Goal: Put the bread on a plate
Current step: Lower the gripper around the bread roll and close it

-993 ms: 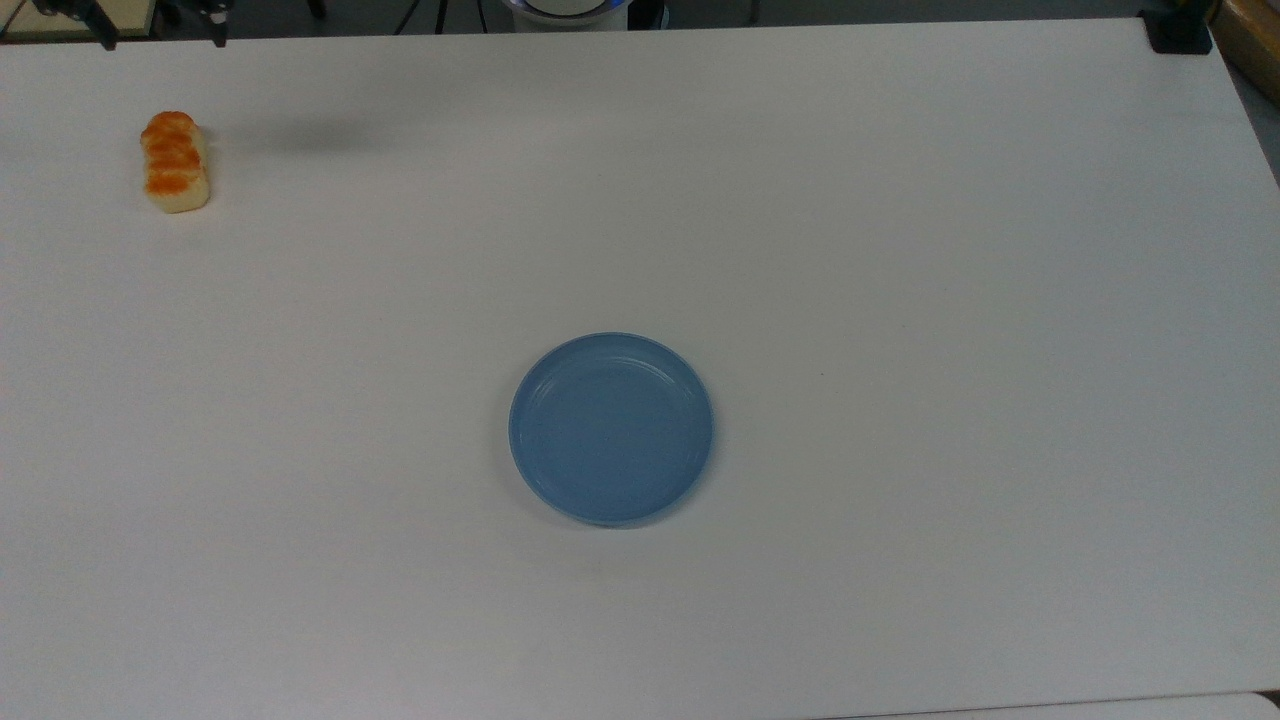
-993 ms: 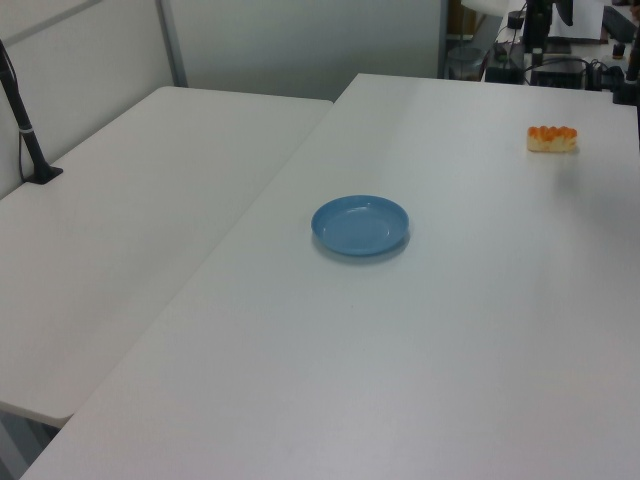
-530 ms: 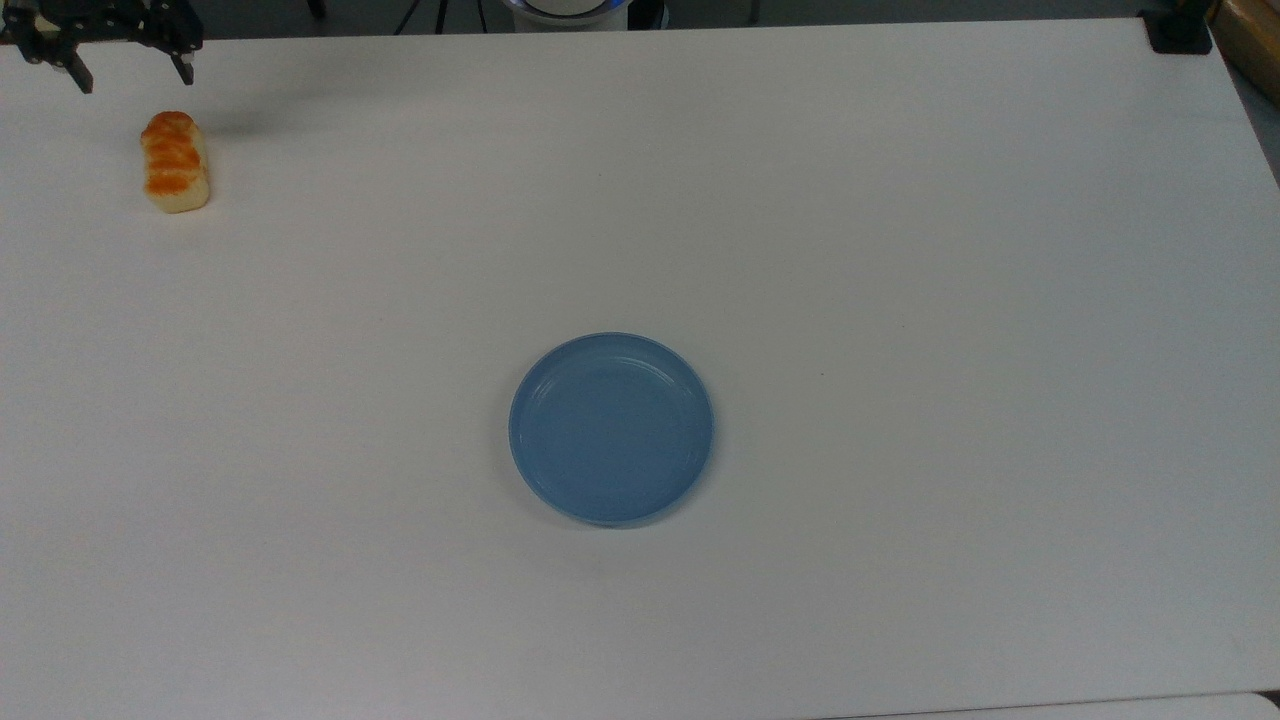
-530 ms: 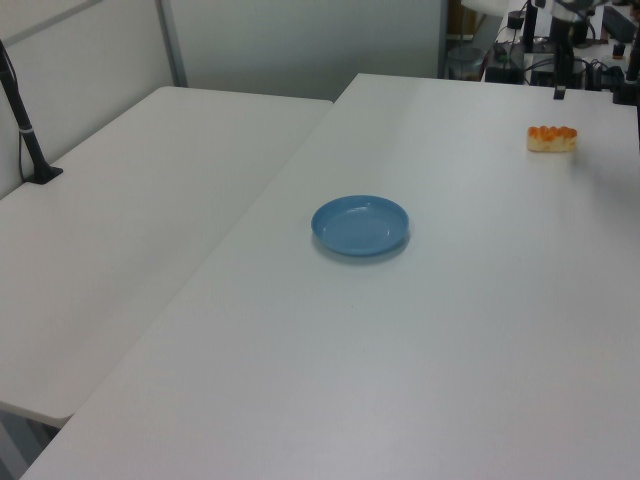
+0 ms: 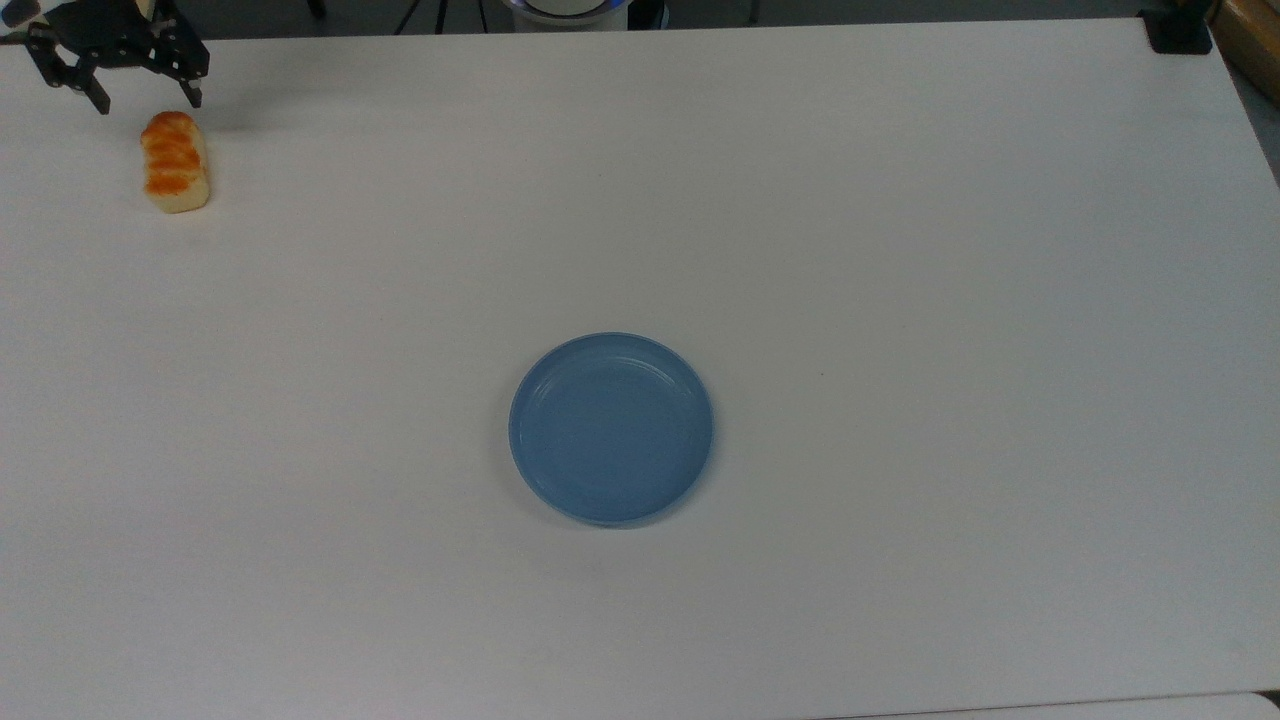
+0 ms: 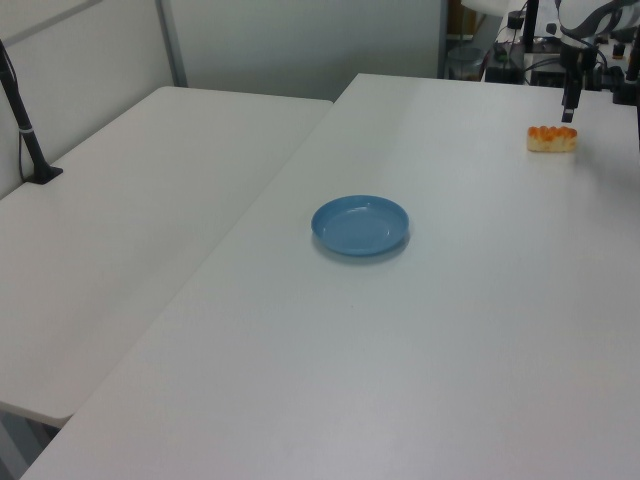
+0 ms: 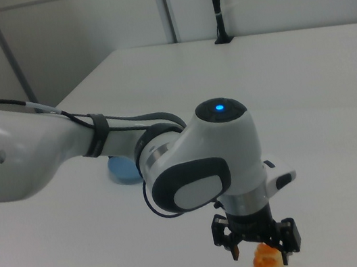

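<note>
Hovering with its fingers spread apart, the gripper (image 5: 148, 100) hangs just above the far end of the bread (image 5: 176, 161), which lies on the white table (image 5: 900, 250) well apart from the blue plate (image 5: 611, 428). The right view has the arm (image 7: 197, 164) covering most of the plate (image 7: 122, 172) and cuts the bread (image 7: 268, 264) off at its bottom edge, while the left view leaves one finger (image 6: 569, 103) visible over the bread (image 6: 552, 138)

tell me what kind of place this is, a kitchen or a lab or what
Most likely a robotics lab or test room, not a kitchen. A robot arm's gripper hangs above a bare white table that carries just the bread and a blue plate, and equipment with cables sits past the table's far end.
</note>
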